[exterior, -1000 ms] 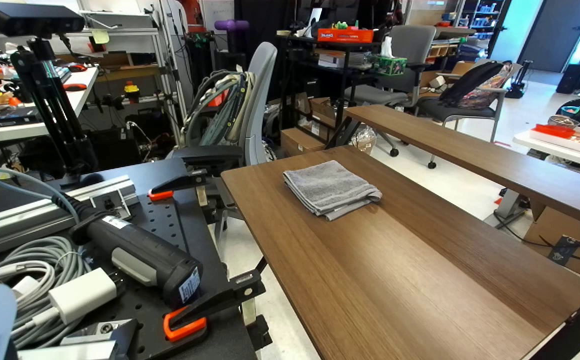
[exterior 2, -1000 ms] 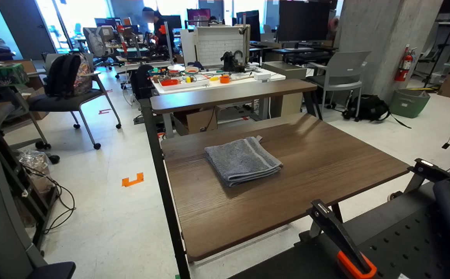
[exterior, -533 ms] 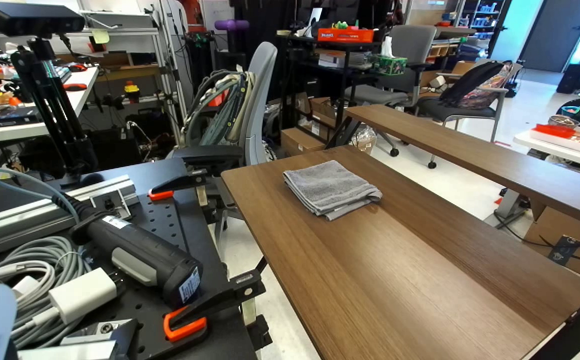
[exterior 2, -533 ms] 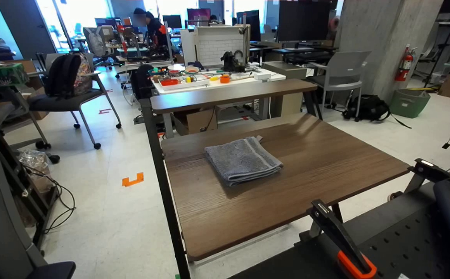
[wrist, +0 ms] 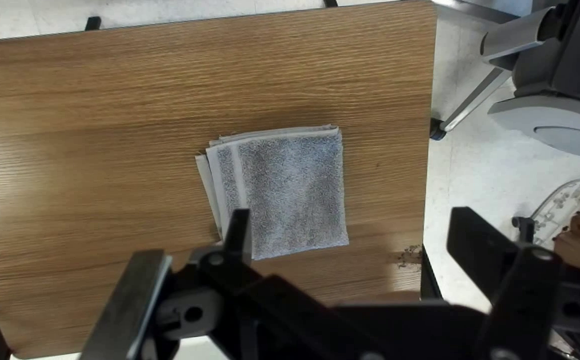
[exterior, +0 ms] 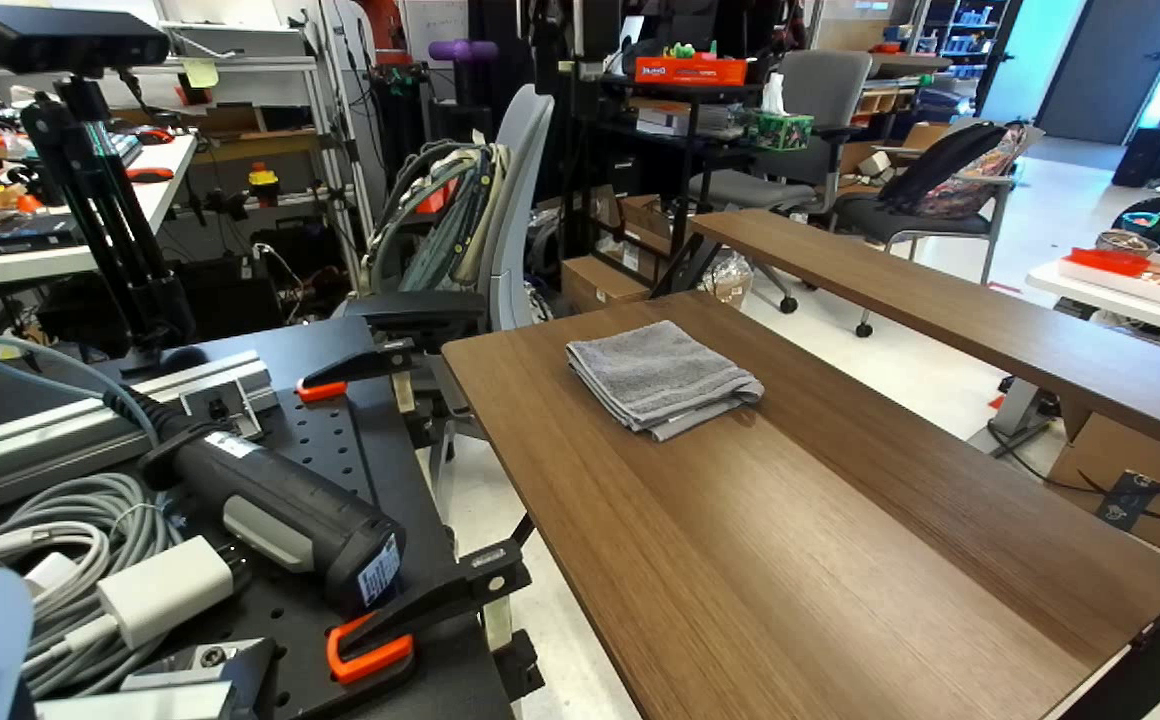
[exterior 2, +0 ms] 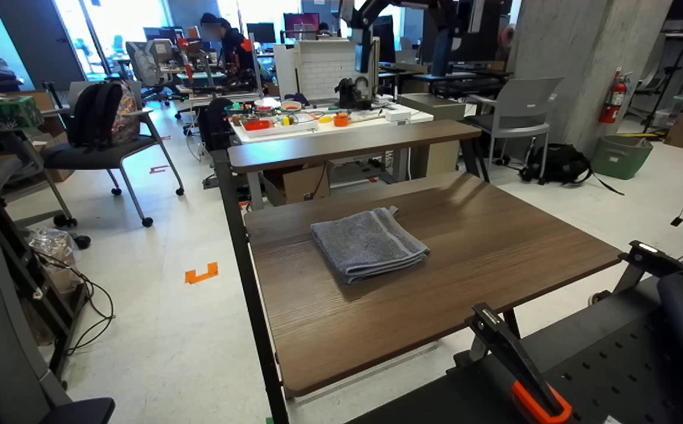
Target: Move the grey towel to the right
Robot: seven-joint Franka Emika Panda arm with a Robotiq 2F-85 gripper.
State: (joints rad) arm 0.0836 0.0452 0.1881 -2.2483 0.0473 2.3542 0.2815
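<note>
Hanging with its fingers (wrist: 238, 232) spread wide, the claw (wrist: 350, 217) holds nothing and is higher than the grey towel (wrist: 295, 195). Below it the towel lies folded flat on the wooden table (wrist: 95, 125), bare wood around it. It should be light, limp and soft, hard to harm, more grippy than slick. Best to pinch every layer together at one edge; catching only the top layer would likely let the fold open. Farther from the towel, past the table, stands a grey chair (exterior: 512, 225) in an exterior view.
</note>
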